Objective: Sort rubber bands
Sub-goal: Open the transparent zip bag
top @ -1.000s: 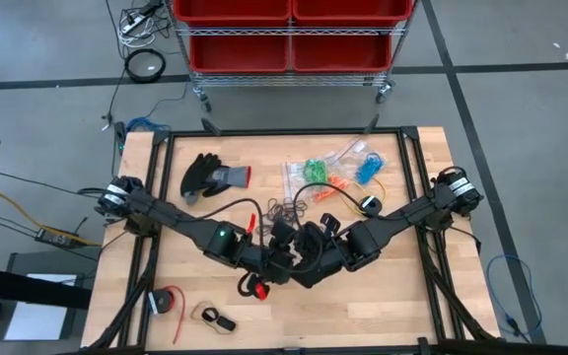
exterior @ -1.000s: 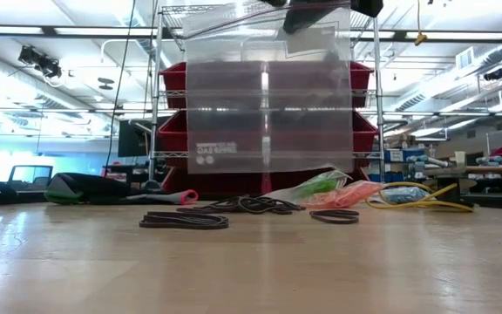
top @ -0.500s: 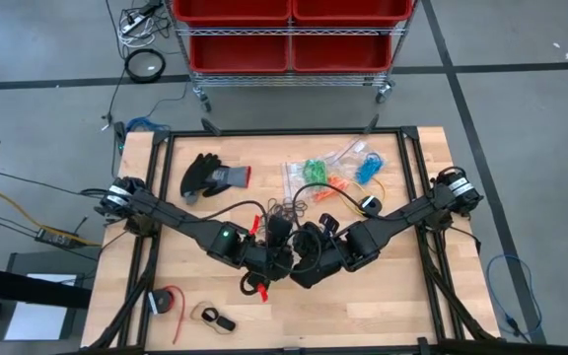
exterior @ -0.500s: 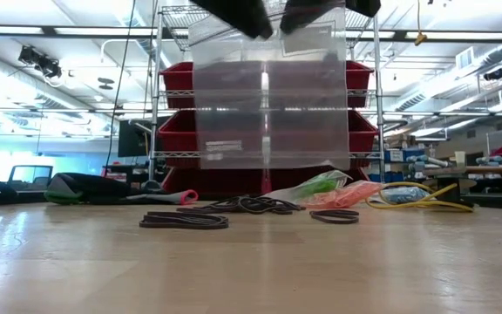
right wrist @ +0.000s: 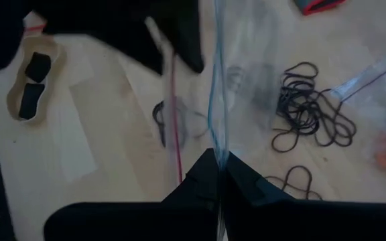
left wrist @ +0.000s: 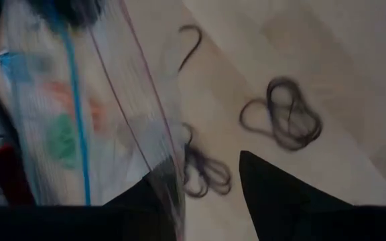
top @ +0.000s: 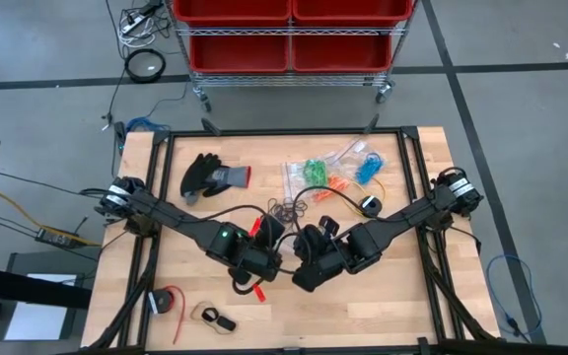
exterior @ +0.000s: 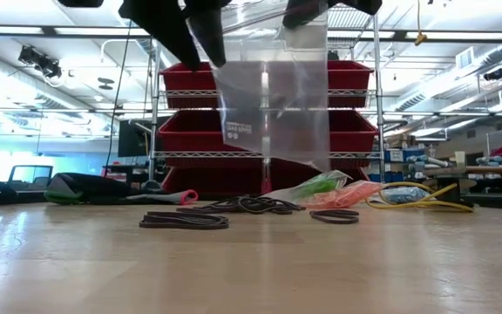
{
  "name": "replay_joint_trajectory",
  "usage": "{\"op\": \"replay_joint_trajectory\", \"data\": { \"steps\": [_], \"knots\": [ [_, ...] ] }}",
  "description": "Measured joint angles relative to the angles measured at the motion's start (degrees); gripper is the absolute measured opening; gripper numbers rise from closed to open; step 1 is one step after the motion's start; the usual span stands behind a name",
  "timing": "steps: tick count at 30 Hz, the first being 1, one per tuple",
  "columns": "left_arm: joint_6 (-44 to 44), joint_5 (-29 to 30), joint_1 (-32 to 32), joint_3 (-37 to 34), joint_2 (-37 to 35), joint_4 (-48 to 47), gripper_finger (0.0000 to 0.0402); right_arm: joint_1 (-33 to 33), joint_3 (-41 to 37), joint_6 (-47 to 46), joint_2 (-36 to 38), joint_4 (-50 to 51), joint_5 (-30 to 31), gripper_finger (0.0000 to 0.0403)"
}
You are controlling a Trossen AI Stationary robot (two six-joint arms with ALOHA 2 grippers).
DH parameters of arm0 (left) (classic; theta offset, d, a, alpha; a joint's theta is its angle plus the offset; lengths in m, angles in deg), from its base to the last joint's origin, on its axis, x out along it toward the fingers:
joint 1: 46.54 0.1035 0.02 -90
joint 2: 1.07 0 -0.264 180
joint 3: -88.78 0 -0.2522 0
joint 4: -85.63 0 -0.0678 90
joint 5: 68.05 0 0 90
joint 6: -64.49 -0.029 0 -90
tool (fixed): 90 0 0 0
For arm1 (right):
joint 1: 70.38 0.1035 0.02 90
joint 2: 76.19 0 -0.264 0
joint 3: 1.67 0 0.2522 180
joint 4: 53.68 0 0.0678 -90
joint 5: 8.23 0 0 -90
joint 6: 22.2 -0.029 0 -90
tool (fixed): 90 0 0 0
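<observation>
A clear zip bag (exterior: 273, 113) hangs above the middle of the table between my two grippers. My right gripper (exterior: 308, 10) is shut on its top rim. My left gripper (exterior: 177, 30) stands open at the other top corner, and the table shows between its fingers in the left wrist view. Black rubber bands (exterior: 186, 220) lie loose on the wood under and behind the bag, and they also show as rubber bands (left wrist: 283, 120) in that wrist view. Green, orange and blue bands sit in small clear bags (top: 338, 173) at the back. My left gripper touches the bag only with one finger (left wrist: 146, 201), which lies against the red-lined lip of the mouth (left wrist: 169, 181). Whether that finger is inside the mouth I cannot tell. My right gripper pinches the blue-lined lip (right wrist: 216, 144) at the bag's top between its two fingers, slanting down from the right. The bag hangs below, clear of the table.
A black glove (top: 210, 176) lies at the back left. A yellow cable (exterior: 417, 199) lies at the back right. A red roll (top: 169, 301) and a small tan piece (top: 215, 318) sit near the front left. A red-bin shelf (top: 289, 35) stands beyond the far edge.
My left gripper has moved a little toward the table's left and down, tipping its fingers steeply downward and rolling. The bag's corner on that side has swung round with it. The bag, which was hanging flat and wide before, now hangs narrower and slanted.
</observation>
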Motion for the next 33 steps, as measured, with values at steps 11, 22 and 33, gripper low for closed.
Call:
{"op": "replay_joint_trajectory", "data": {
  "steps": [11,22,33],
  "knots": [
    [-5.84,2.57,-1.46,0.00,0.00,-1.95,0.0036,0.36,0.00,0.31,0.00,-1.77,-5.00,0.0000],
    [-5.03,2.82,-5.65,-0.04,0.00,-0.01,0.0003,0.02,0.00,-2.59,0.07,-2.55,-5.18,0.0000],
    [-1.68,6.29,-11.23,-0.07,0.00,7.32,0.0001,-0.94,0.00,-4.53,0.09,-5.78,-5.14,0.0000]
  ]
}}
